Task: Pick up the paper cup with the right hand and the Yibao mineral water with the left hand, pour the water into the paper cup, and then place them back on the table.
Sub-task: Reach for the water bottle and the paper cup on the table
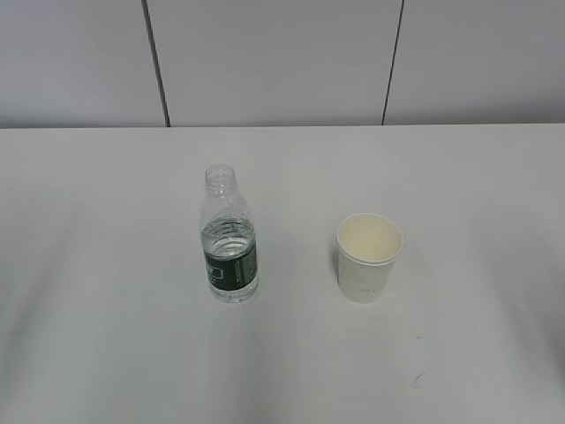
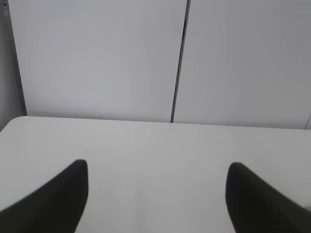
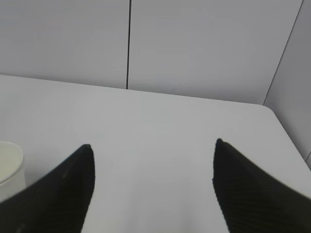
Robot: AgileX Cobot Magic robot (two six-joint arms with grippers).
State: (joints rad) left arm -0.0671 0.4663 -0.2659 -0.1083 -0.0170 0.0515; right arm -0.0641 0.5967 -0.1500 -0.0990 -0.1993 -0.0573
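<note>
— Clear ribbed plastic, dark green label band: is that the Yibao mineral water (image 1: 229, 237)?

— Yes. It stands upright on the white bench (image 1: 106, 265), a little left of the middle in the exterior view, its neck uncapped. Water shows inside up to about the top of the label.

— And the paper cup (image 1: 369, 257)?

— To the bottle's right, upright, apart from it with bare bench between them. Its cream inside looks empty, though the bottom is hard to make out from this angle.

— Where are the grippers relative to them?

— Neither arm appears in the exterior view. In the left wrist view, the left hand's gripper (image 2: 156, 194) has its two black fingers (image 2: 53, 201) spread wide over bare bench, with nothing between them; the bottle is not visible there. In the right wrist view, the right hand's gripper (image 3: 153, 182) is likewise spread wide and grasps nothing. The cup's rim and wall (image 3: 9, 167) peek in at the left edge, just outside the left finger (image 3: 58, 194), not between the two.

— So both released?

— Both released, touching neither object.

— Anything behind?

— A pale panelled wall (image 1: 282, 62) with dark vertical seams rises at the bench's far edge.
</note>
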